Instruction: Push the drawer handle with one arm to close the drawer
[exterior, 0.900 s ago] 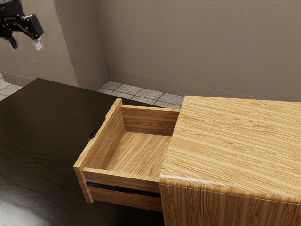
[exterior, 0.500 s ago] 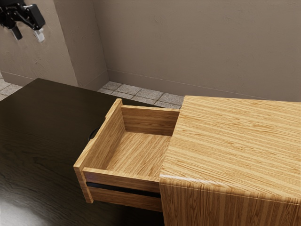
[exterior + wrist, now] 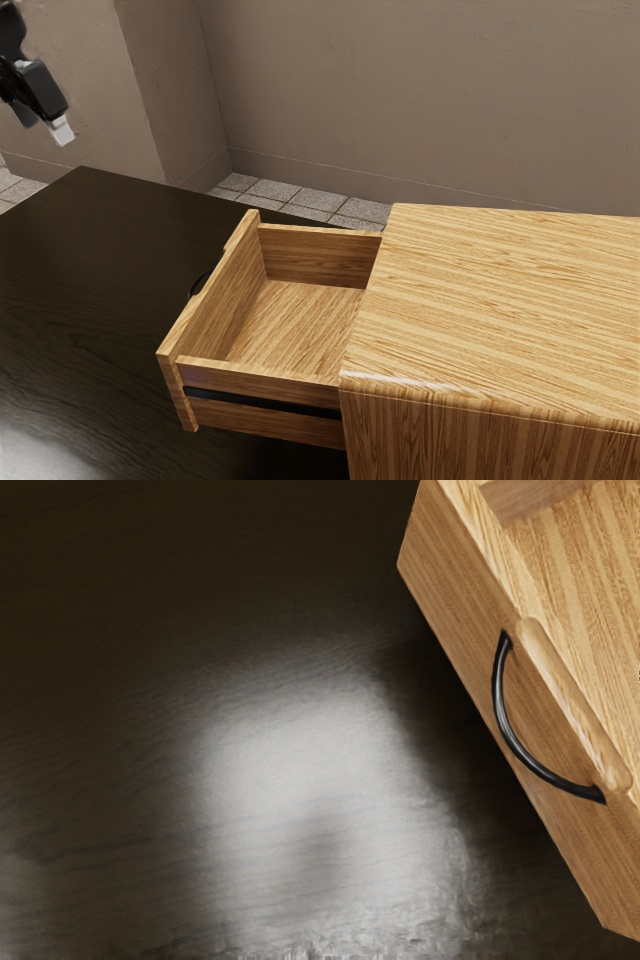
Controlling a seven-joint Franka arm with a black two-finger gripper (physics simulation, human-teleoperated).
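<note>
From where I'm standing, the black two-finger gripper (image 3: 43, 124) is hanging well apart from the furniture, over toward the exterior view's left. Its fingers are standing apart, with nothing between them. The striped light-wood drawer (image 3: 300, 320) is jutting out of the boxy wooden cabinet (image 3: 500, 300), above the dark wood-grained table (image 3: 100, 250), and nothing is lying inside it. The curved black handle (image 3: 498, 695) is bowing outward from the flat wooden front panel (image 3: 460, 600), near its upper edge, and nothing is touching it.

So the closing is still waiting to begin, and the next move is calling for an approach to the handle from its outer side. The drawer is looking rigid and, being empty, probably fairly light; I'm expecting it to slide rather than bend, perhaps with some drag. The handle is seeming hard, slim and smooth, so a fingertip could be slipping off its curve. I'd be setting the contact at the middle of the bow and pushing straight toward the cabinet, since leaning on one end could be twisting the drawer and making it bind.
</note>
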